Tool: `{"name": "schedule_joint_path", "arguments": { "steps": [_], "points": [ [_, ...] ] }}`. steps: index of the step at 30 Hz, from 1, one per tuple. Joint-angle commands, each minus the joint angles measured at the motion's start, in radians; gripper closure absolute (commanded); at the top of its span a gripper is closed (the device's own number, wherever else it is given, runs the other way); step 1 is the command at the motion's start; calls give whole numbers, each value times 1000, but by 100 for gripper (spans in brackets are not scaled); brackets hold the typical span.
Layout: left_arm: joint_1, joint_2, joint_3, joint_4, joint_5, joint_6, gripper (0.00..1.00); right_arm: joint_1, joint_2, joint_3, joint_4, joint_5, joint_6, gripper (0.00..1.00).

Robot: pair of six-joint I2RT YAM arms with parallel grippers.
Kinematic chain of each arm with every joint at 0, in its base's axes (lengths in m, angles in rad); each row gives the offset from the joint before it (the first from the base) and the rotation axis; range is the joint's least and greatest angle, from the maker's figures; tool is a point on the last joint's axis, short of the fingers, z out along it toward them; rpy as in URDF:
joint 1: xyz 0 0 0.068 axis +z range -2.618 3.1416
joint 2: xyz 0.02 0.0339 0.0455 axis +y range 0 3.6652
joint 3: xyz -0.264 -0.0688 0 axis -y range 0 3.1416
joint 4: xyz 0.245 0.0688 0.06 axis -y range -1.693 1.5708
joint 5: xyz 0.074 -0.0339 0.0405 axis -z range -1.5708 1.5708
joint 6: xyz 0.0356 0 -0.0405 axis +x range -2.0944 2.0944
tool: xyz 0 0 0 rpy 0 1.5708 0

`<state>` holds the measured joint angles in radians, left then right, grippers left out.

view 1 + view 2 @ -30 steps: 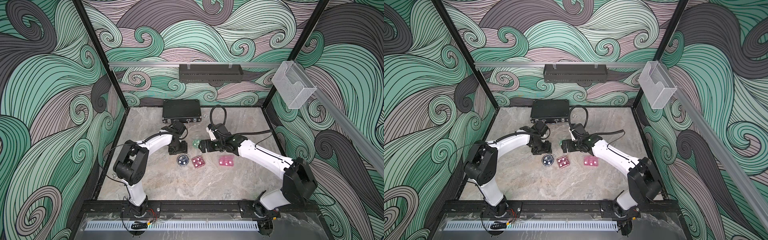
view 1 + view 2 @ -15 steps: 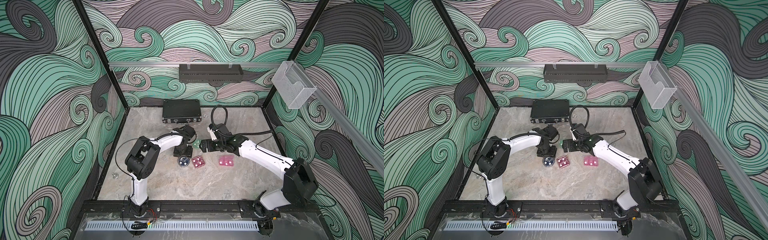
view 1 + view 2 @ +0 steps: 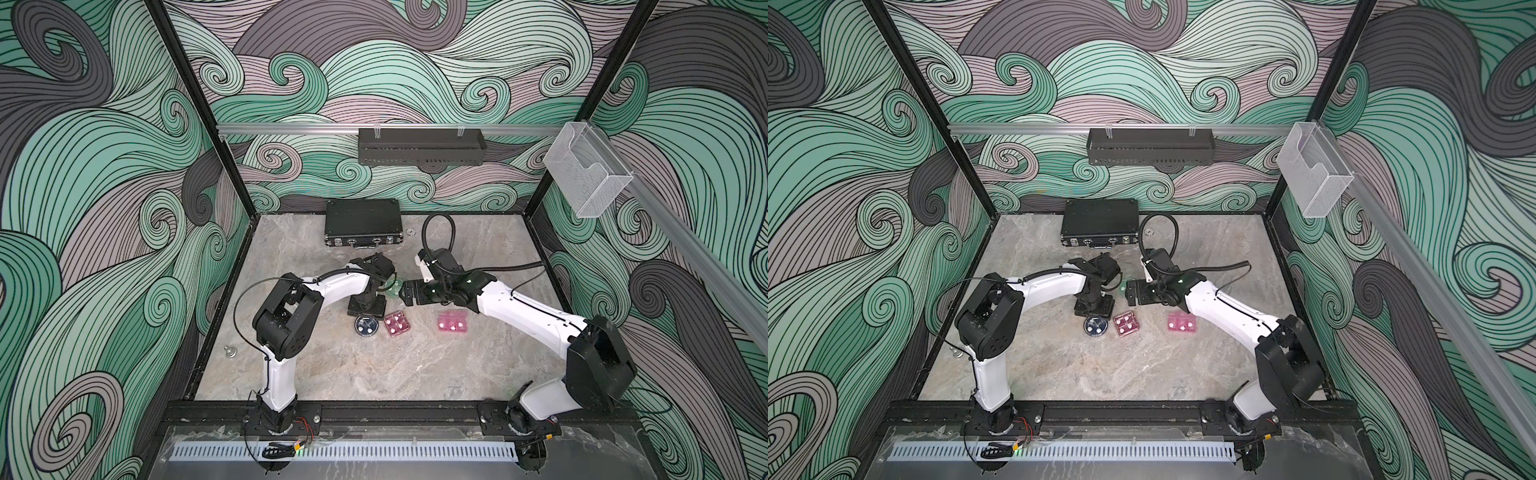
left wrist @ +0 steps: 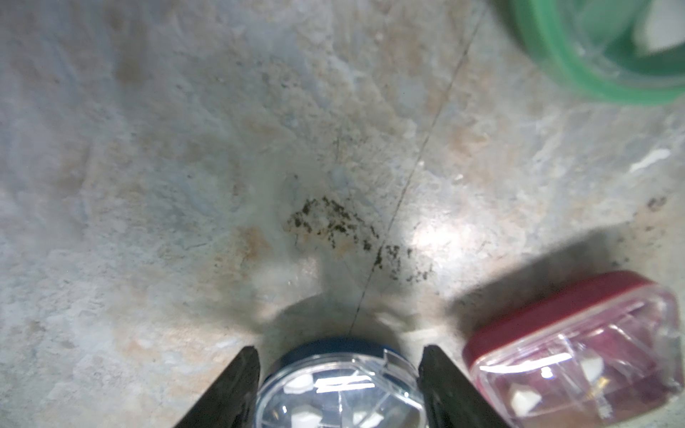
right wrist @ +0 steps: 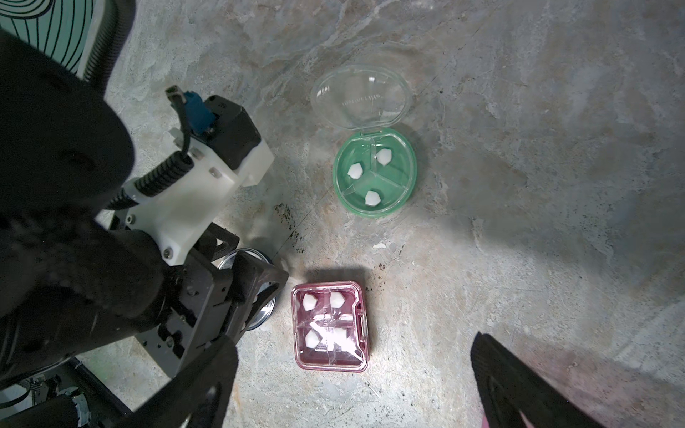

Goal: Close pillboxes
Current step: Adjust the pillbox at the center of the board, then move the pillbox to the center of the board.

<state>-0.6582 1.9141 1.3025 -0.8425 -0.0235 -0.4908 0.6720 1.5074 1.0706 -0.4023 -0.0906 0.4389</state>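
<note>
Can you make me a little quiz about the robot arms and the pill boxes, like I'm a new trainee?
1. True or false: the left gripper straddles the dark blue pillbox, one finger on each side.
2. Which pillbox has its clear lid flipped open? A) dark blue pillbox B) green pillbox C) dark pink pillbox
3. Count: how many white pills lie in the green pillbox?

Key: 1 true; 2 B; 3 three.
</note>
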Motion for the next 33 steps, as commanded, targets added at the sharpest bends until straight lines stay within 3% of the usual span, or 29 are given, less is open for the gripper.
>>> {"name": "schedule_joint_path", "arguments": {
  "steps": [1, 14, 26, 33],
  "points": [
    [-12, -36, -17, -49, -29, -26, 33, -7, 2, -3, 17, -11, 18, 0],
    [4, -194, 47, -102, -56, -55, 25, -25, 83, 80, 36, -73, 6, 0],
    [158, -450, -70, -47, 20, -119, 26, -111, 258, 116, 225, -334, 49, 0],
    [213, -536, -123, -46, 51, -121, 26, -113, 352, 181, 187, -277, -11, 0]
  ]
}}
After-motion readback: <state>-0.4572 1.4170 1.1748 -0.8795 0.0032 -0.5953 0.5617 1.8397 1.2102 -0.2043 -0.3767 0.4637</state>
